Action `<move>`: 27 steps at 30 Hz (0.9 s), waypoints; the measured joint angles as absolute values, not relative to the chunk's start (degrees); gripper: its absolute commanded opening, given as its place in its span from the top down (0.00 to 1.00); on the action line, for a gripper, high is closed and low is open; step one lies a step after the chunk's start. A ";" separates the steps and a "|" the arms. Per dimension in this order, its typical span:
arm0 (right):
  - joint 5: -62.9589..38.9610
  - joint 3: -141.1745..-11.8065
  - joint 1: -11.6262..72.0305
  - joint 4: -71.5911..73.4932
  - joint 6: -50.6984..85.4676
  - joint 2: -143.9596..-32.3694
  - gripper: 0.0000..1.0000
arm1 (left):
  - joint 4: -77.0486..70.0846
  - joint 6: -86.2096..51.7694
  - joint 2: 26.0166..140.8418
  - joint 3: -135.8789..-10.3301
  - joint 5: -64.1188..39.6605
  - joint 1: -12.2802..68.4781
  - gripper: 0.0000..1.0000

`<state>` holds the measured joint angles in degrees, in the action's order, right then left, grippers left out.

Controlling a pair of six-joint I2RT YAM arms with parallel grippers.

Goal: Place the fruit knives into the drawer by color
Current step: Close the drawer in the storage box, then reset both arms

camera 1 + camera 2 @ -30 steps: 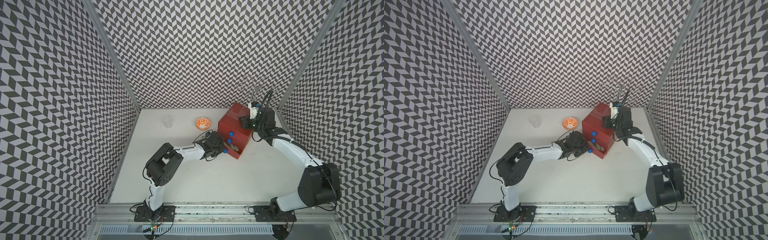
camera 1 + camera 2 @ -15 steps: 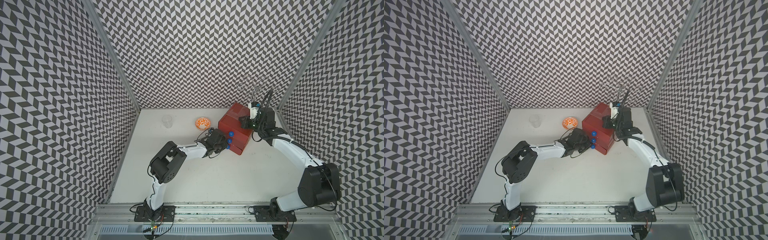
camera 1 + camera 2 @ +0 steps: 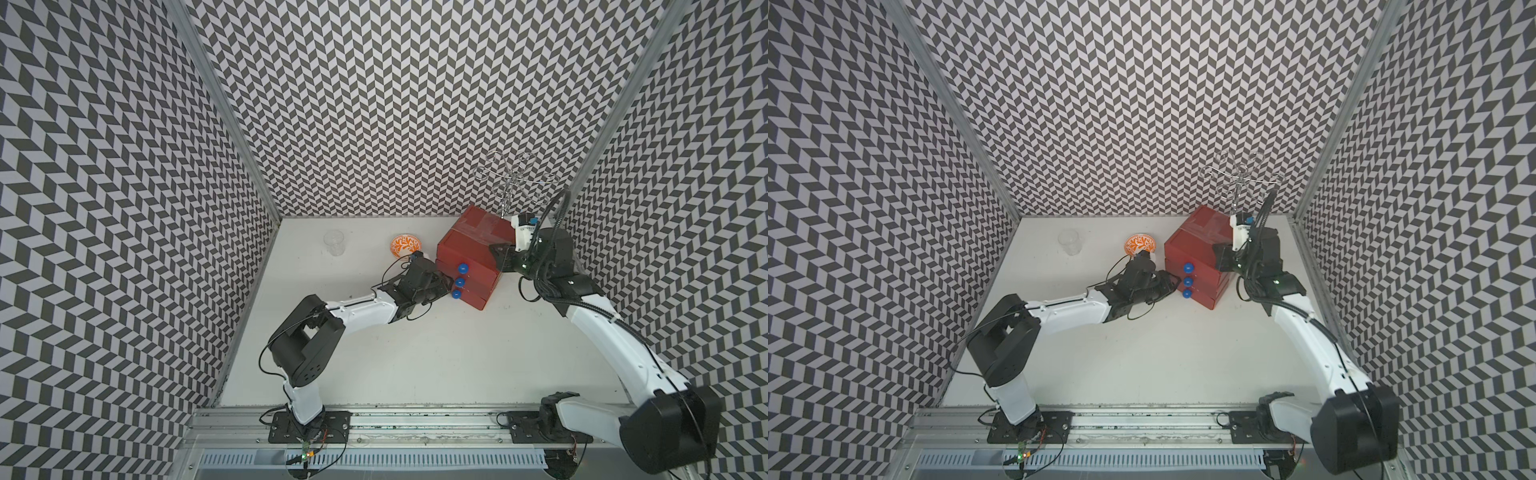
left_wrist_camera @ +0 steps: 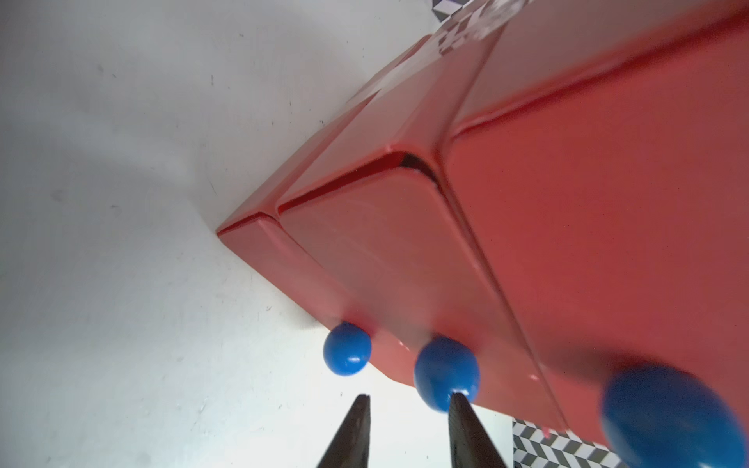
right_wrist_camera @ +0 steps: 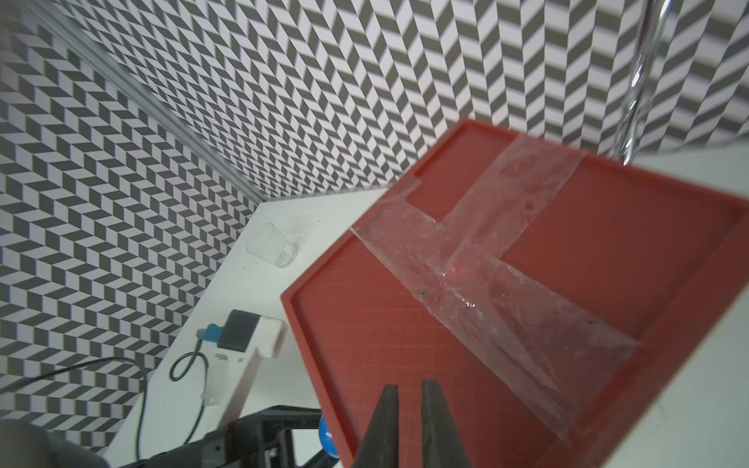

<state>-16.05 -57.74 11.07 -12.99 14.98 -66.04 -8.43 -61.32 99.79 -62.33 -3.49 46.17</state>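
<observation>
left gripper (image 4: 409,399) sits low before the drawer (image 3: 469,249), jaws parted and empty, one fingertip (image 4: 460,409) at the middle blue knob (image 4: 446,372). the red drawer stands far right on the table (image 3: 415,353), all three fronts pushed in. right gripper (image 5: 409,387) hovers over its top, jaws barely apart, empty.

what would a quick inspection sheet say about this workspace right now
surface: white table, faint scuffs
job's things: red three-drawer chest, drawers look shut; fruit knives, nothing seen
clutter: orange-patterned bowl, clear cup, wire rack behind chest
tools: left tool open, empty, at middle blue knob; right tool slightly open, empty, over chest top
cables: black cable looped by left wrist; black conduit along right wrist
surroundings: chevron-patterned walls, metal frame posts
</observation>
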 measured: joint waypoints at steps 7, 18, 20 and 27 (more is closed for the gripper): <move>-8.47 -51.46 11.07 -2.87 14.81 -52.53 0.01 | -5.85 -54.00 83.09 -50.74 5.32 46.37 0.09; 16.34 -22.02 11.07 8.93 13.89 -42.02 0.01 | -5.30 -28.34 43.46 -31.14 30.92 25.93 0.00; 20.73 -17.04 11.07 12.67 13.32 -41.17 0.01 | -10.07 -23.22 40.32 -26.09 33.34 21.04 0.00; 27.27 -6.33 10.59 27.75 9.85 -45.21 0.01 | -29.89 -15.16 49.74 -8.47 30.98 7.20 0.00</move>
<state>27.27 -6.33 10.59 27.75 9.85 -45.21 -29.89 -15.16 49.74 -8.47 30.98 7.20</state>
